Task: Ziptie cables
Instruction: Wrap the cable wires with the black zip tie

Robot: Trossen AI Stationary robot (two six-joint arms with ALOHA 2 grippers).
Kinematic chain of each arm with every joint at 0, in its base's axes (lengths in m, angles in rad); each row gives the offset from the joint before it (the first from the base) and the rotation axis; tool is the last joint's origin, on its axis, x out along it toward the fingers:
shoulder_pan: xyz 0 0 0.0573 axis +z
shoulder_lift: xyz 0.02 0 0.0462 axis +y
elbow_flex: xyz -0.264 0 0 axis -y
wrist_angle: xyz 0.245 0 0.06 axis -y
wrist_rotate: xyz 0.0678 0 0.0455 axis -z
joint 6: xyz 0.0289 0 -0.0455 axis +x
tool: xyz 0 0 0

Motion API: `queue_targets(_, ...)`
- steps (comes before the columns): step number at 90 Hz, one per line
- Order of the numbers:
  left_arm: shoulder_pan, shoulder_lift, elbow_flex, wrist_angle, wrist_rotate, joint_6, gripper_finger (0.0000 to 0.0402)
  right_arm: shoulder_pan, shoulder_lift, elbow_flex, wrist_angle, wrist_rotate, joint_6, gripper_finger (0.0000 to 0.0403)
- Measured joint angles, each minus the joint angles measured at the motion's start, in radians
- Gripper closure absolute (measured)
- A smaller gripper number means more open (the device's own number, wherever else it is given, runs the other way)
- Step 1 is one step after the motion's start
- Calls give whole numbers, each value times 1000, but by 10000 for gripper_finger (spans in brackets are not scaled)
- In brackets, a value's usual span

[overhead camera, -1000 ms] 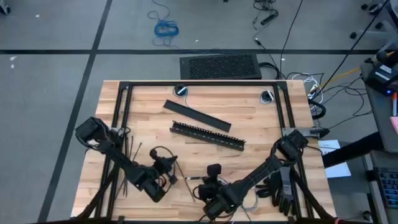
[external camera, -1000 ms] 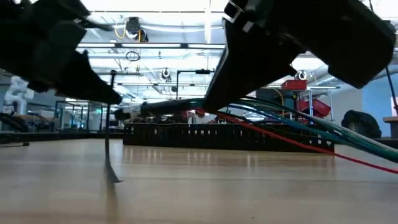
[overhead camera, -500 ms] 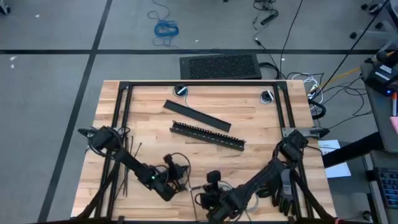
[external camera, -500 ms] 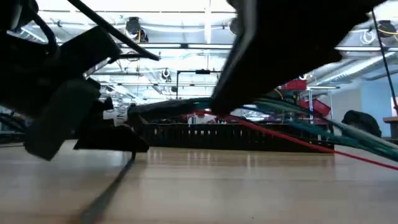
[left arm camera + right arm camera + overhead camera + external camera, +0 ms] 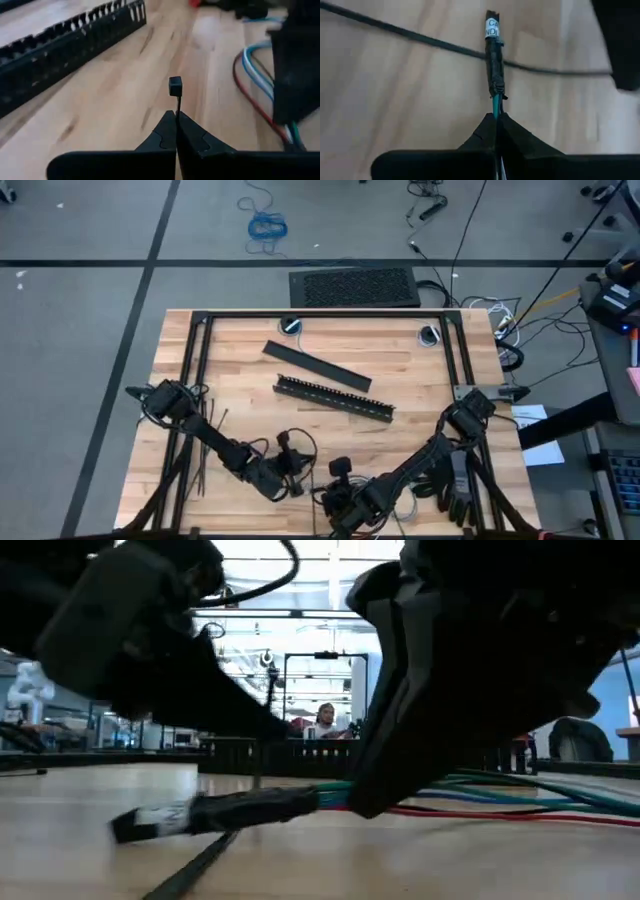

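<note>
On the wooden table (image 5: 410, 375) there are two black bars: one slotted bar (image 5: 334, 398) and one flat bar (image 5: 316, 366). There are two arms, each with one gripper: the left gripper (image 5: 176, 121) and the right gripper (image 5: 497, 119). One bundle of cables (image 5: 480, 802) lies there. Several spare zipties (image 5: 206, 442) lie near the left edge; the exact number I cannot count.

Wooden table (image 5: 400, 360) holding a slotted black bar (image 5: 334, 398) beside a flat black bar (image 5: 316, 366), coiled blue cable (image 5: 267, 226) on the floor
</note>
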Motion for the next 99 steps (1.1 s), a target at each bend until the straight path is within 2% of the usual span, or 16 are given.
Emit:
queue_targets(19,42,0,0,23,11,2,402,-27,0,0,-1,13,-15,402)
queue_targets(63,39,0,0,21,34,-5,402,-84,0,0,4,74,0,399)
queue_targets(74,39,0,0,20,33,-4,402,-93,0,0,22,50,46,373)
queue_targets(99,39,-1,0,9,34,-26,402,-82,0,0,3,60,82,268)
